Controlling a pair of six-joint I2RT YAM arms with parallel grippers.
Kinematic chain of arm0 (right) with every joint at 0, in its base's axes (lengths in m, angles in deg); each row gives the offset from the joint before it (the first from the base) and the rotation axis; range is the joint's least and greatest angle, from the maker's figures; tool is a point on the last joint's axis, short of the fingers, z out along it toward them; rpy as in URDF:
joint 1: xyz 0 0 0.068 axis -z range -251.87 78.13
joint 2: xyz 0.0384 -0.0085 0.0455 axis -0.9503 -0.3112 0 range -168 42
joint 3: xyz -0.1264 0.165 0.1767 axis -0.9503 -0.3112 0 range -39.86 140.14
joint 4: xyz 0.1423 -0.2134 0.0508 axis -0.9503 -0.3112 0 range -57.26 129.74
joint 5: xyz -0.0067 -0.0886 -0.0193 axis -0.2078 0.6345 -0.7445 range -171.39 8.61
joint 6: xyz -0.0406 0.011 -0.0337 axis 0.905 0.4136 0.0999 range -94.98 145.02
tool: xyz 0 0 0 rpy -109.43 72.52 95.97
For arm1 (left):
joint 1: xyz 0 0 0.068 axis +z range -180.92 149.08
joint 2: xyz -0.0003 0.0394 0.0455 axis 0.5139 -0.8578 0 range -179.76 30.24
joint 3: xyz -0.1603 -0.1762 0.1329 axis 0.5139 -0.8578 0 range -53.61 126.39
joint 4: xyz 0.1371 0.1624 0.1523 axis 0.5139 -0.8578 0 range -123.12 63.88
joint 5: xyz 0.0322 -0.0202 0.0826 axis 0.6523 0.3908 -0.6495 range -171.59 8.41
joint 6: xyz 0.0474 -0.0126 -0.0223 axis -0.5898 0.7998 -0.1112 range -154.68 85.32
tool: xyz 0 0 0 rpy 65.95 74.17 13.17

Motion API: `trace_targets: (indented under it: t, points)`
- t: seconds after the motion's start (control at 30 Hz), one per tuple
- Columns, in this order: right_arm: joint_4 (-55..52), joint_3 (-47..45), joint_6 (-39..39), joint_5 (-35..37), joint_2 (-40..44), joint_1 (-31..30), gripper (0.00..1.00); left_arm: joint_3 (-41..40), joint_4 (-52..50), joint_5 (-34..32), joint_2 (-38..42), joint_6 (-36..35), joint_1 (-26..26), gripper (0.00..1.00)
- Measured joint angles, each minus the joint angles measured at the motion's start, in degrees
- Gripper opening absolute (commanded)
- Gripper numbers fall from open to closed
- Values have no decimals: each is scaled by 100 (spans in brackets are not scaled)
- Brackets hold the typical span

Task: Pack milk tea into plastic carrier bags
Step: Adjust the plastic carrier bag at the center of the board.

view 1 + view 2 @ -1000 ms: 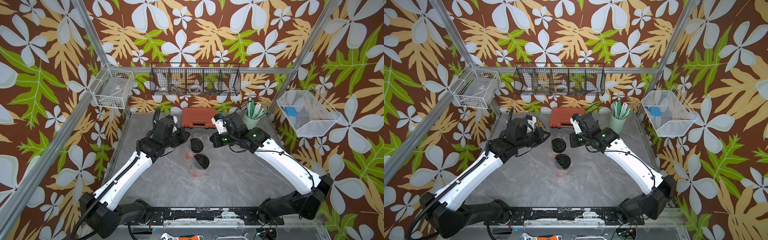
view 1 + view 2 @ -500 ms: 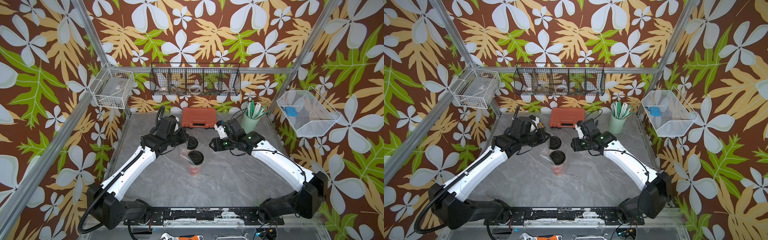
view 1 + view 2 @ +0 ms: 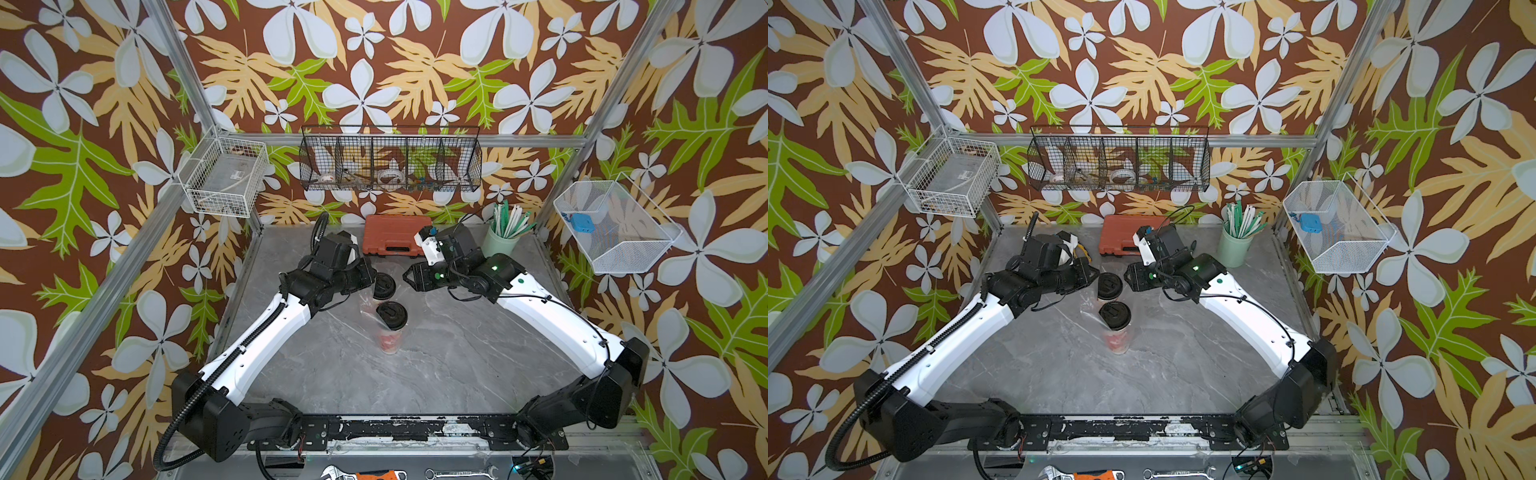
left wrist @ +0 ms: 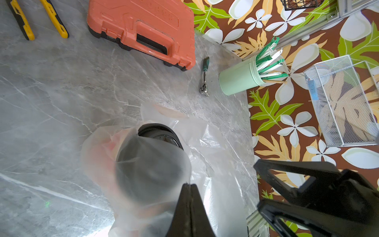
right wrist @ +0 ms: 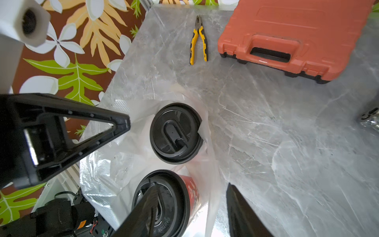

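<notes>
Pinching the clear bag point(image 5: 114, 164) around a cup point(image 5: 175, 133) is the left claw point(image 4: 189, 187); right claw point(image 5: 189, 185) gapes.

The bag point(image 5: 106, 164) is crinkly film, the lid point(image 5: 175, 133) glossy plastic.

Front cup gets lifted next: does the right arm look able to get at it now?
Probably yes: the right gripper has its jaws open close to the front cup, nothing solid between them. The left gripper pinches bag film by the rear cup, off to one side.
</notes>
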Motion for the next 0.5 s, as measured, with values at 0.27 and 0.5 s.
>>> trace_targets:
  t: [0.27, 0.5]
  points:
    - [-177, 22, 129, 177, -542, -22, 45, -42, 7, 2, 59, 44, 0, 0]
    - [-179, -59, 181, 114, -680, -31, 25, -44, 9, 2, 59, 109, 0, 0]
